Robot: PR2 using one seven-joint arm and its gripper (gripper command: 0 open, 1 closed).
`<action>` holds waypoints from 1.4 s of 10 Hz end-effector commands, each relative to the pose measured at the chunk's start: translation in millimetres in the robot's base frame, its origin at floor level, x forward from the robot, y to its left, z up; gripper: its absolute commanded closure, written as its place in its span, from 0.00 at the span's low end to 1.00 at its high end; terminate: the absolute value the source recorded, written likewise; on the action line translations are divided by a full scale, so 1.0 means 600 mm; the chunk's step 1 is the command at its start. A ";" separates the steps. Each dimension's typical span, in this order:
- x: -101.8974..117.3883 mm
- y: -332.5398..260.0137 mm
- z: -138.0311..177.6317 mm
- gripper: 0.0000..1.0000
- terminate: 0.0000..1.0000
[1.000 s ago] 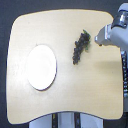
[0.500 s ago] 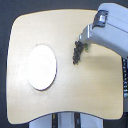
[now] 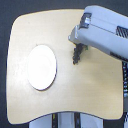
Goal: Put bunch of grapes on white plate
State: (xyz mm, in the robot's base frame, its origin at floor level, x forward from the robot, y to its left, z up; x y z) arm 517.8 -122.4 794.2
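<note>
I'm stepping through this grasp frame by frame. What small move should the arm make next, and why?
Probably lower the pincer a little further onto the bunch of grapes and close. The grapes lie on the wooden table, partly hidden under the arm, apart from the white plate on the exterior view's left. Whether the pincer is open cannot be told.

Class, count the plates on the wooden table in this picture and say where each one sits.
1. The white plate lies flat on the table, toward the exterior view's left, apart from the bunch of grapes. The arm could hide something beneath it.
</note>
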 end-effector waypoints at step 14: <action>0.025 -0.053 -0.128 0.00 0.00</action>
State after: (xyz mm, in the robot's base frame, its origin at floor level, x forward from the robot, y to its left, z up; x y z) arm 548.4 -163.2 727.0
